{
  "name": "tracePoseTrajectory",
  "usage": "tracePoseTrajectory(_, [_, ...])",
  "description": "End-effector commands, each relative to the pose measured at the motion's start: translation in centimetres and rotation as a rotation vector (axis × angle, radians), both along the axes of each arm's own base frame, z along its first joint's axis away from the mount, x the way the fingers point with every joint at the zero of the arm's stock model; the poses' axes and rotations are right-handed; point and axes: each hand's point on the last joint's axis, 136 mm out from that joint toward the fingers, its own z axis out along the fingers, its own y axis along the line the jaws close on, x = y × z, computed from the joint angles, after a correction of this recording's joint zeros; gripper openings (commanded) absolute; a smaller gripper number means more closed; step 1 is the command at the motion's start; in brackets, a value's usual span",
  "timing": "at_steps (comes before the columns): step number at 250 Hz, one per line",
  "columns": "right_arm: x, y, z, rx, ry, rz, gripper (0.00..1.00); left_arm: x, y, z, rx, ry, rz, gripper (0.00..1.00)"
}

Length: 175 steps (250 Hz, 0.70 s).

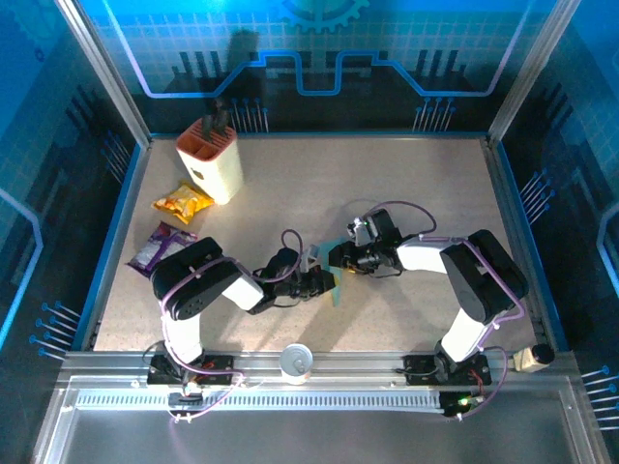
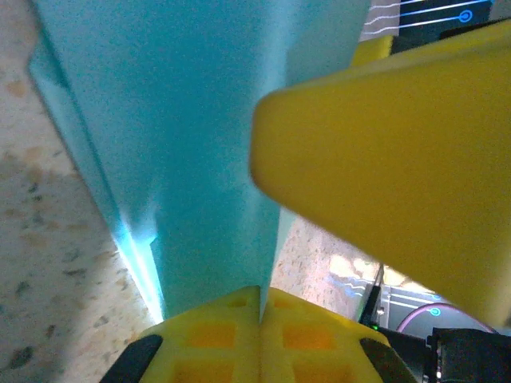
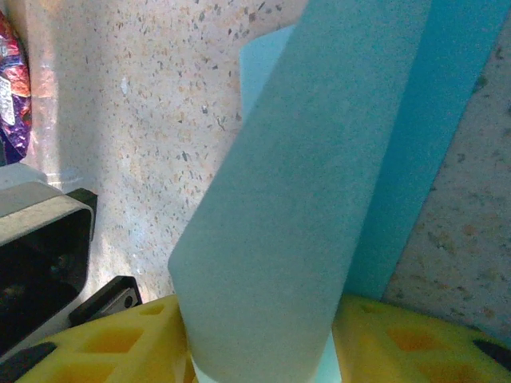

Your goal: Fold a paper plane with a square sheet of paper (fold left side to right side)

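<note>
two arms bend inward in the top view, elbows out, wrists meeting just below mid-frame. left gripper (image 2: 260, 311): yellow pads pressed together on the lower edge of the light-blue paper (image 2: 192, 144), which stands up from them. right gripper (image 3: 259, 343): jaws half apart, folded paper filling the gap; pinched or not, cannot tell. purple snack packet (image 3: 11, 88) at the right wrist view's upper left, print too blurred to read. top view adds knife block (image 1: 211, 159) and yellow snack packet (image 1: 183, 202), upper left.
</note>
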Motion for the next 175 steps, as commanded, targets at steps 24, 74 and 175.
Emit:
tracePoseTrajectory(24, [-1.0,-0.5,-2.0,-0.091,0.055,0.005,0.51,-0.2,0.5,-0.1,-0.014,0.009,0.01,0.21])
tracePoseTrajectory(74, [-1.1,-0.5,-2.1,-0.092,0.058,0.007,0.51,0.2,1.5,0.5,0.0,-0.008,0.038,0.36])
tracePoseTrajectory(175, [-1.0,-0.4,-1.9,-0.092,0.056,0.01,0.51,0.7,2.2,0.7,0.007,-0.002,0.055,0.4])
